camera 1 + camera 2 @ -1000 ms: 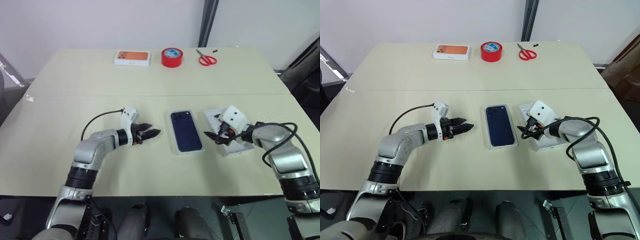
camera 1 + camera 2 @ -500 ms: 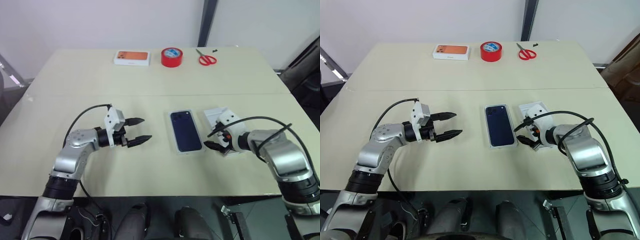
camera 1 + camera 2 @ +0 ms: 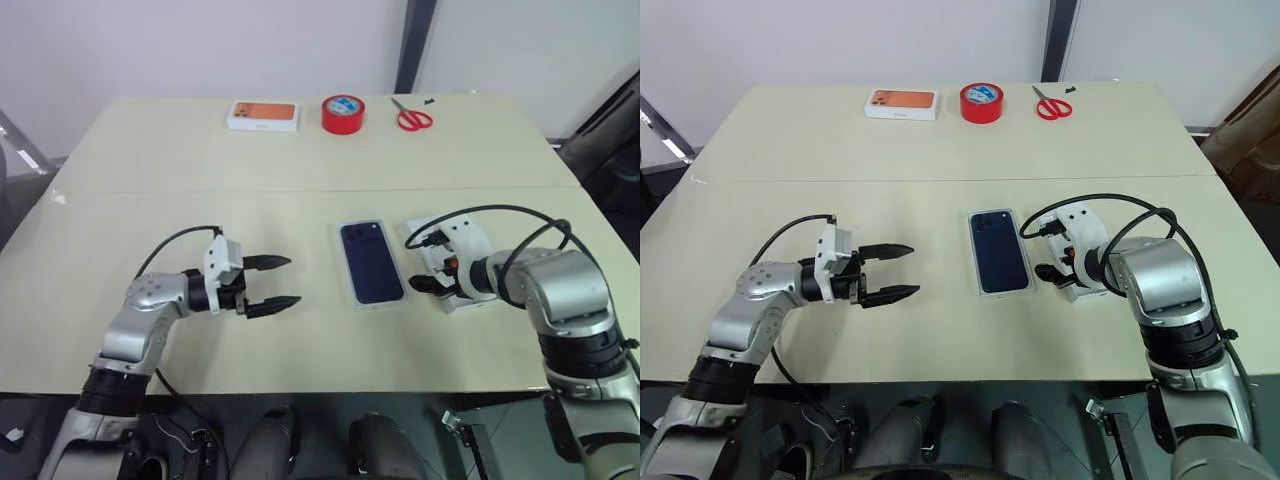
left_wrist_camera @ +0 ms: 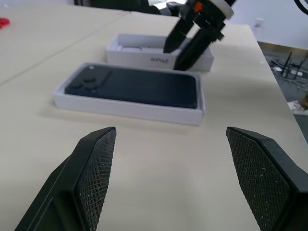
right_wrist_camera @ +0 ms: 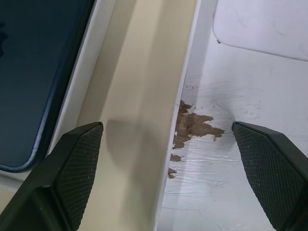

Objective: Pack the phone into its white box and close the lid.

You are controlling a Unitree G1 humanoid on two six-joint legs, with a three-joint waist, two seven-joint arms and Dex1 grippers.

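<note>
Phone: the phone [image 3: 372, 262] lies back-up inside the box [image 3: 380, 304], near the middle of the desk [image 3: 300, 170] and closer to its near edge.
Lid: the lid [image 4: 144, 60] sits just right of the box, apparently open side up, with a narrow strip of desk between them.
Left fingers: the left gripper [image 3: 294, 280] is wide apart and empty, level and aimed at the box from the left.
Right fingers: the right gripper [image 5: 166, 127] is spread wide and empty. It points down astride the lid's left wall, one finger over the gap and one over the lid's inside.
Just changed: the left arm has drawn back leftward, away from the box. The right wrist has turned from lying across the lid to pointing down at its wall.
Meaning: packing looks done, and closing remains. The right hand seems set to pinch the lid wall. The lid would then need flipping over before it goes onto the box.
Risk: a thin-wall grip may slip, or nudge the box.
</note>
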